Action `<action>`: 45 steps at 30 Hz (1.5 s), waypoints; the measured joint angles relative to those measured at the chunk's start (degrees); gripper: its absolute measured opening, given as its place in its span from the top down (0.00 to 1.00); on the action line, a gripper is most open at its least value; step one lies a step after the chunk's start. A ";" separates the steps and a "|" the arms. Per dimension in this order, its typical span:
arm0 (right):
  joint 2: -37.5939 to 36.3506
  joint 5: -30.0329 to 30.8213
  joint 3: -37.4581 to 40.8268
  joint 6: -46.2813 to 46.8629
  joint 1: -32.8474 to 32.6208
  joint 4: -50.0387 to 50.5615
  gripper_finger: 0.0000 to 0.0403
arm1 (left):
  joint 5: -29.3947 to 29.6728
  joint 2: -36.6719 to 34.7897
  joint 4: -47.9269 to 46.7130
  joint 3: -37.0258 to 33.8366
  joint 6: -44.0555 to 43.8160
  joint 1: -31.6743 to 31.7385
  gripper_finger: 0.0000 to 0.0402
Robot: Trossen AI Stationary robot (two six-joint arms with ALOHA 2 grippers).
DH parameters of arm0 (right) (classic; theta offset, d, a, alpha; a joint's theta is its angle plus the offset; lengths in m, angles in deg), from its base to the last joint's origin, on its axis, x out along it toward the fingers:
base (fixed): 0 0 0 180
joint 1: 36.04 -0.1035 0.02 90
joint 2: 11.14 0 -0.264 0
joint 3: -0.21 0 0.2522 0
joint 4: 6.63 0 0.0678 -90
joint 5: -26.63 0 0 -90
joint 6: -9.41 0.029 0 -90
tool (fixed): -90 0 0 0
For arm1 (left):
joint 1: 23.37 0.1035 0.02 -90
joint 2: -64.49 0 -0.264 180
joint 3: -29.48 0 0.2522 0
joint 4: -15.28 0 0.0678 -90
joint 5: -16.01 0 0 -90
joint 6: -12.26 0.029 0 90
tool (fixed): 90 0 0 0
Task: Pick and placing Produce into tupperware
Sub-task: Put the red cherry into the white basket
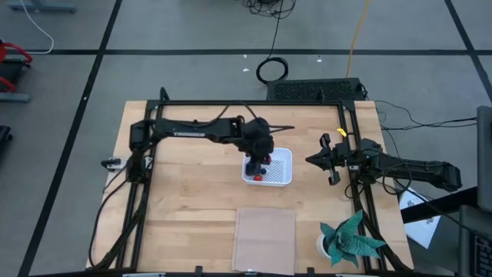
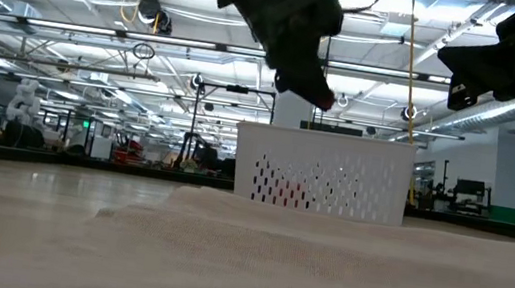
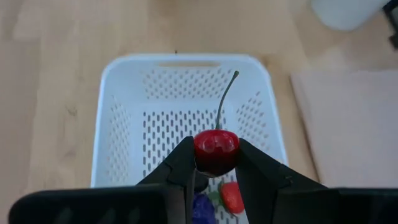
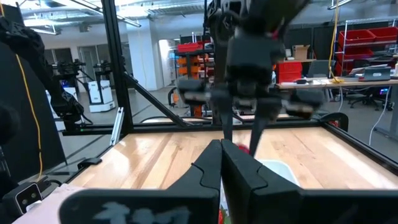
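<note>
Above the white tupperware: left gripper, fingers clamped on a red cherry with a thin stem pointing up and away, held over the container's mesh floor. Inside the tupperware, below the gripper: one red strawberry-like piece and one purple-blue bunch, side by side, partly hidden by the fingers; any smaller berry cannot be made out. Right of the container, well apart from it: right gripper, fingers pressed together on nothing, raised off the wooden table. Near table edge: pale flat sheet and teal paper plant.
</note>
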 joint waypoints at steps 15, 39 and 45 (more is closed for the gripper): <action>-0.02 0.00 0.00 -0.09 -0.01 -0.04 1.00 | 0.44 2.26 -3.12 1.45 -0.01 0.14 0.78; 0.00 0.00 -0.01 0.00 0.00 -0.89 1.00 | 4.25 2.84 -7.82 7.46 0.87 0.40 0.78; 0.00 0.00 -0.01 0.00 -0.01 -0.84 1.00 | 3.29 6.25 -5.50 7.52 3.64 1.32 0.78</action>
